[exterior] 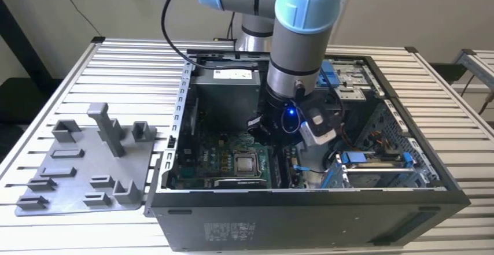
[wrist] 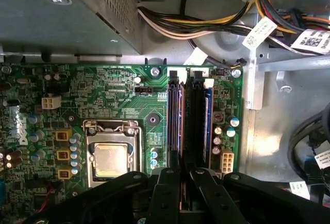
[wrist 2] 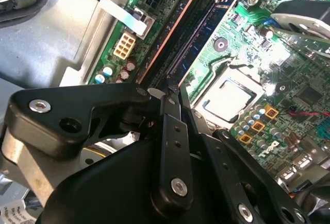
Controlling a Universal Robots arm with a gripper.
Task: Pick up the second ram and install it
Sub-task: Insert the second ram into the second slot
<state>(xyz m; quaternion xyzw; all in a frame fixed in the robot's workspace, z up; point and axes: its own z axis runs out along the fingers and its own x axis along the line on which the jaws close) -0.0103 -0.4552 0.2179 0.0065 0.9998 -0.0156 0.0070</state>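
Observation:
The second ram (wrist: 175, 121) is a long dark stick seen edge-on with an orange-brown rim. It stands in a memory slot on the green motherboard (wrist: 113, 90), beside the processor socket (wrist: 111, 157). My gripper (wrist: 185, 175) hangs low inside the open computer case (exterior: 309, 192), at the near end of that stick. In the second wrist view the second ram (wrist 2: 181, 20) runs straight in between the black fingers (wrist 2: 169, 126) of the gripper (wrist 2: 174, 86), which are closed tight against it. A blue-edged slot (wrist: 208, 116) lies parallel, just beside it.
The grey holder plate (exterior: 85, 168) with upright blocks lies on the slatted table at the exterior view's left. Cable bundles (wrist: 206, 23) and the metal power supply box (exterior: 228, 81) crowd the case's back. A blue drive bracket (exterior: 374, 159) sits at the exterior view's right.

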